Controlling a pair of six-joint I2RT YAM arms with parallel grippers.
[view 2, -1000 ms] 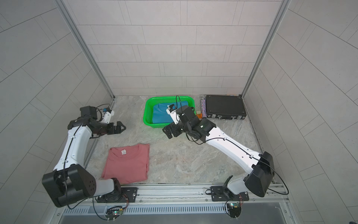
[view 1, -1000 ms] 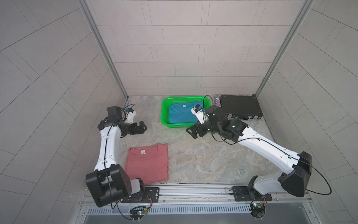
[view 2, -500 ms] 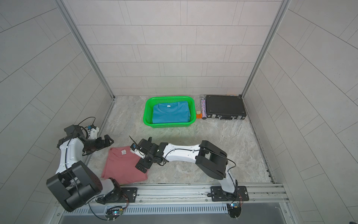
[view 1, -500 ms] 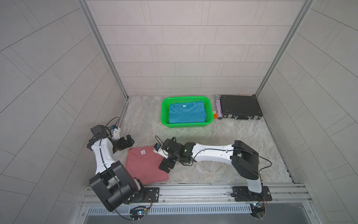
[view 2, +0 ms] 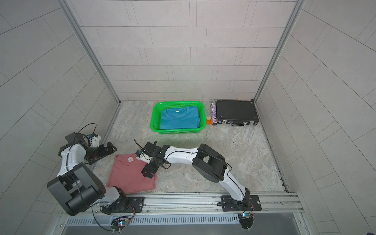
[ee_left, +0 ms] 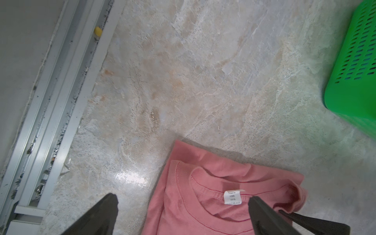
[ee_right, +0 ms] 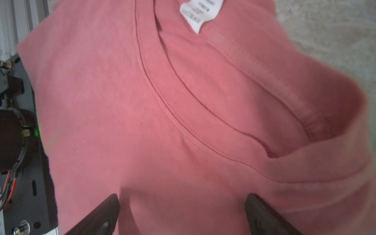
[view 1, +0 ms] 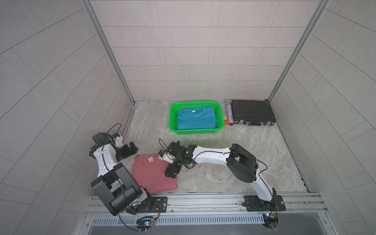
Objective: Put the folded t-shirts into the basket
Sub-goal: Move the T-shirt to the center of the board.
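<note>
Black case (view 1: 252, 110) at back right, speckled tube (view 1: 229, 112) and orange block (view 1: 225, 122) beside it

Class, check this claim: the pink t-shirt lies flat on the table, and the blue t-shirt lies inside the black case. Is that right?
No. The blue t-shirt lies inside the green basket, not the black case, as both top views show. The pink t-shirt does lie flat on the table.
</note>
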